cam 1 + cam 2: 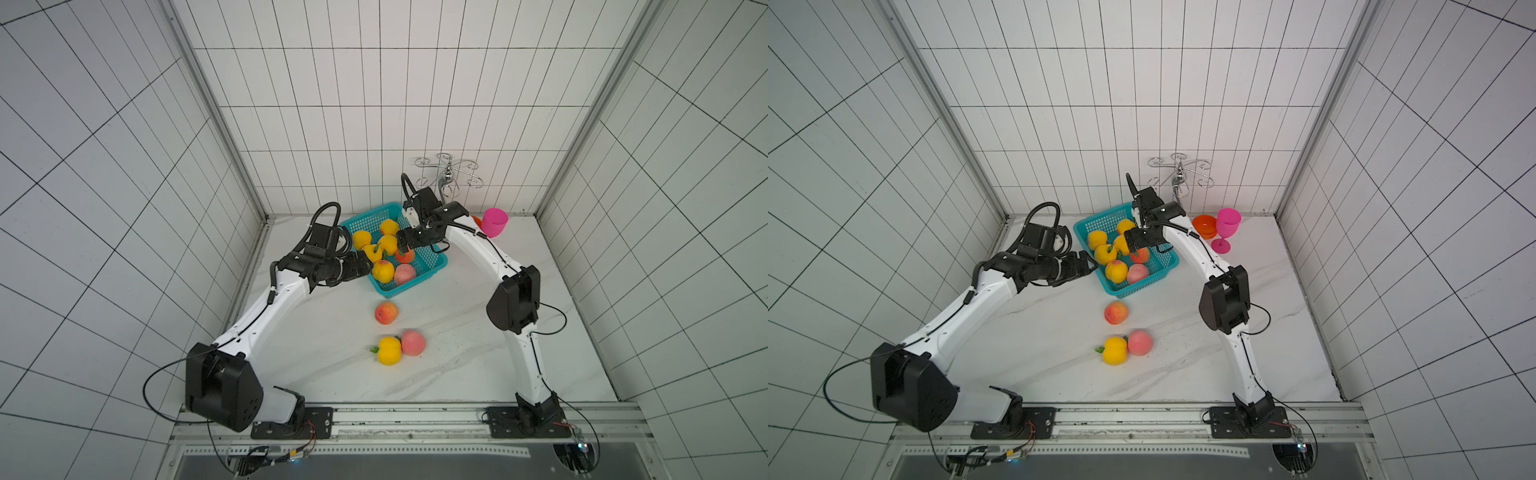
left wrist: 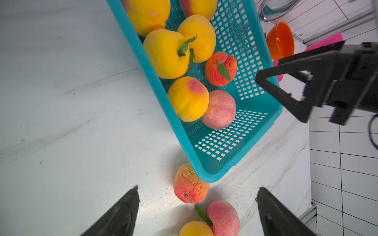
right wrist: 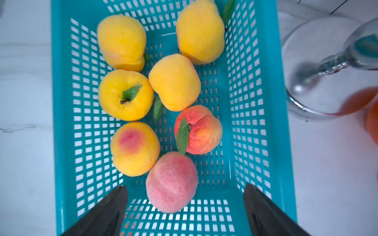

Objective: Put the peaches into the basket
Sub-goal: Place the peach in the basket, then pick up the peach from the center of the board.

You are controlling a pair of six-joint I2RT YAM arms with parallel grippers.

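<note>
Seven of ten peaches lie inside the teal basket [image 1: 415,286] at the back of the white marbled desk [image 1: 324,332], putting the job well past halfway by the look of it. The wrist view above the basket shows five yellow peaches [image 3: 174,81], one of them marked with a red blush, along with one red-orange leafed peach [image 3: 201,130] and one pink peach [image 3: 171,181]. The right claw [image 3: 185,186] hangs over the basket's near end with its jaws spread wide and nothing between them. The left claw [image 2: 198,188] is equally wide and empty, and it sits just beside the basket's rim on the robot's left. Three peaches wait on the open desk. One is a wrinkled red-orange peach [image 1: 386,312] near the basket's front corner. Farther toward the robot, a yellow peach with a leaf [image 1: 389,351] and a second pink peach [image 1: 412,343] touch each other. Judging by this layout, three more pickups and drops would finish the task. Behind the right arm stand one orange bowl [image 1: 1204,226], one pink goblet [image 1: 1227,226] and one chrome wire rack [image 1: 449,174]. The rack's base shows just beside the basket. None of these belong in the basket.
</note>
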